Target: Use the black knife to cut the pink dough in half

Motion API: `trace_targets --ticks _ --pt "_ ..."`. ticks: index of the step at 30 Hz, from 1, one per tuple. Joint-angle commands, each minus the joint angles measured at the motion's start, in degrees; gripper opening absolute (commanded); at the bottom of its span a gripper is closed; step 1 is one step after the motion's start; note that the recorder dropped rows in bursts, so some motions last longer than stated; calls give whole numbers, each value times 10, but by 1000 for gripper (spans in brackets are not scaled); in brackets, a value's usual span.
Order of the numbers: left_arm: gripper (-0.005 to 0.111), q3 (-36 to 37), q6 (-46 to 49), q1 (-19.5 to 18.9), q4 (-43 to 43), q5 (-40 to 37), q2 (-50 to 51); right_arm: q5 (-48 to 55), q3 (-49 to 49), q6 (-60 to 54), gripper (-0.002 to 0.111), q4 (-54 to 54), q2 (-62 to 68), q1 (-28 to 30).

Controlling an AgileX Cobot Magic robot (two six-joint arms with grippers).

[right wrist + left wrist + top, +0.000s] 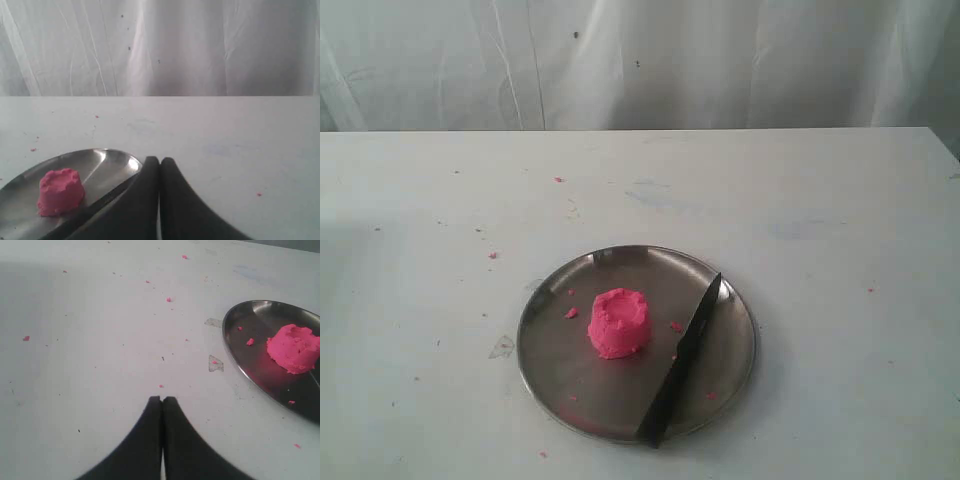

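Note:
The pink dough (619,323) stands as one stubby rough-topped cylinder near the middle of the steel plate (560,390). The black knife (681,362) lies slanted on the plate's right side, tip toward the far rim, handle over the near rim. Neither arm shows in the exterior view. My left gripper (162,399) is shut and empty above bare table, well left of the plate (240,365) and the dough (293,348). My right gripper (160,160) is shut and empty, beside the plate (107,165); the dough (60,191) and the knife (95,204) lie to one side of it.
Small pink crumbs (570,313) lie on the plate and are scattered over the white table (840,250). A white curtain (720,60) hangs behind the table's far edge.

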State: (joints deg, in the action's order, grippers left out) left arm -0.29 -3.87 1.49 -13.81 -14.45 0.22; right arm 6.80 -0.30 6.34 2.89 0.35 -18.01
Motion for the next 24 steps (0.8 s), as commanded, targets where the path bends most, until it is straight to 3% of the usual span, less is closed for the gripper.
trace_targets --ticks 1,9,17,20,22,24 --pt "0 3 -2 -2 -4 2 -2 -92 3 64 0 2 -4 -3" --pt "0 3 -2 -2 -4 2 -2 -215 3 315 0 2 -4 -3" --pt "0 3 -2 -2 -4 2 -2 -265 3 340 0 2 -4 -3" --pt "0 3 -2 -2 -4 2 -2 -265 3 421 0 -5 -4 -3" --pt "0 3 -2 -2 -4 2 -2 -266 -4 492 0 -62 -4 -3" --pt "0 3 -2 -2 -4 2 -2 -266 -38 563 0 -187 -4 -3"
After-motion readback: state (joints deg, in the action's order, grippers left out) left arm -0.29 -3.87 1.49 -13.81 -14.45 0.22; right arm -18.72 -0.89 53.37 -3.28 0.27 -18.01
